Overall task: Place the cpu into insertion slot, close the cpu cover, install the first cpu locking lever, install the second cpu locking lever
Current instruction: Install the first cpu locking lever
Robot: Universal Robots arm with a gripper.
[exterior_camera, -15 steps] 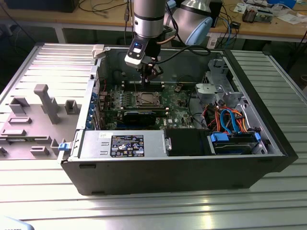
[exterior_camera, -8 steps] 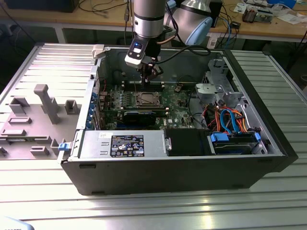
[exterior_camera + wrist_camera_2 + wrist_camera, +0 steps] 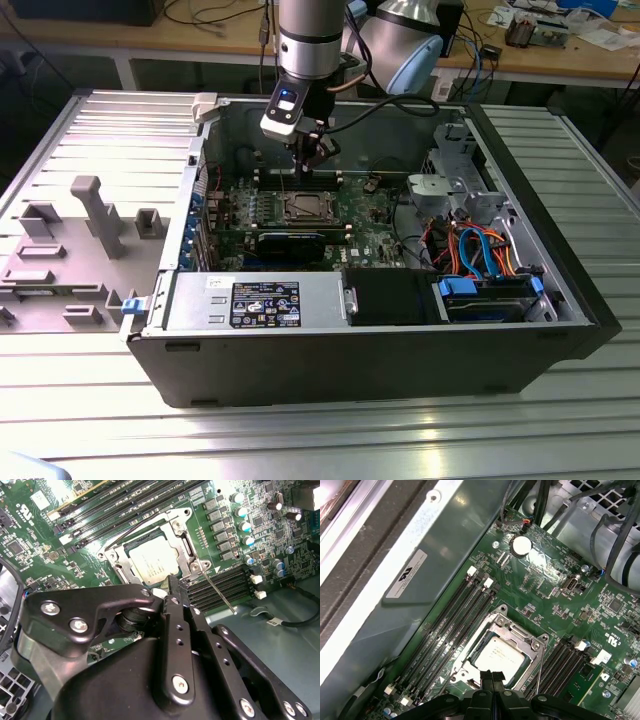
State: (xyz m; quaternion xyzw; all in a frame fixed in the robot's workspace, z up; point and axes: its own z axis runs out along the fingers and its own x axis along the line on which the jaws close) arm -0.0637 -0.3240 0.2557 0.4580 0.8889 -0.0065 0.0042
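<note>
Exterior view: the black pincer (image 3: 312, 152) hovered above the silver-rimmed square insertion slot (image 3: 305, 207). Second wrist view: tips together, empty, since the silver-grey square cpu (image 3: 152, 562) sat seated under the thin silver cpu cover (image 3: 180, 532). First wrist view: the thin wire lever (image 3: 538, 672) stood unlatched.

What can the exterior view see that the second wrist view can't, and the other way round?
Exterior view's extras: the whole case, the arm, blue cables, and a grey rack on the exterior view's left. Second wrist view's extras: a thin lever sticking out, and a row of silver capacitors. Both: the green board, the cpu in its slot, and the gripper nearby, fingers shut.
</note>
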